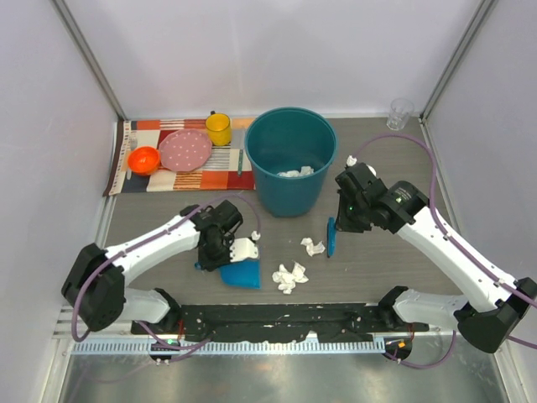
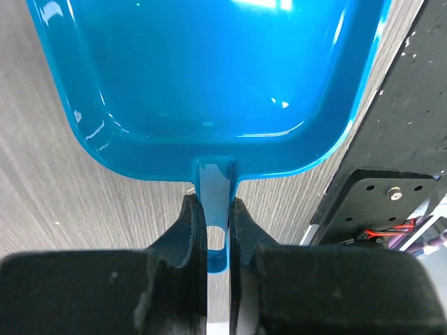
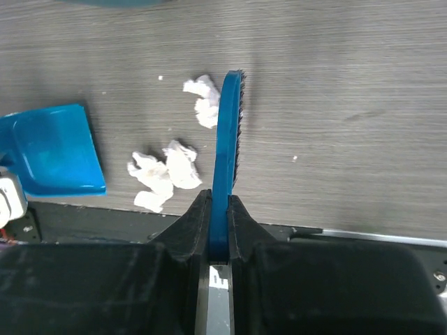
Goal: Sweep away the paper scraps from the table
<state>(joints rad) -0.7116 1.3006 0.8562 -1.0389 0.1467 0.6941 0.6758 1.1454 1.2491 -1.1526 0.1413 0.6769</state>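
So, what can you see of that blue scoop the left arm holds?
It is a small dustpan of glossy blue plastic: a shallow tray with raised sides and a narrow flat handle with a hole. The left gripper pinches that handle, shut. The tray looks empty and lies low by the near edge of the table, its open side turned toward the paper scraps.

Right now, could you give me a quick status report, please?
Left end effector shut on dustpan; right end effector shut on brush. Paper scraps loose on table between them. Nothing blocking.

Crumpled paper scraps on table
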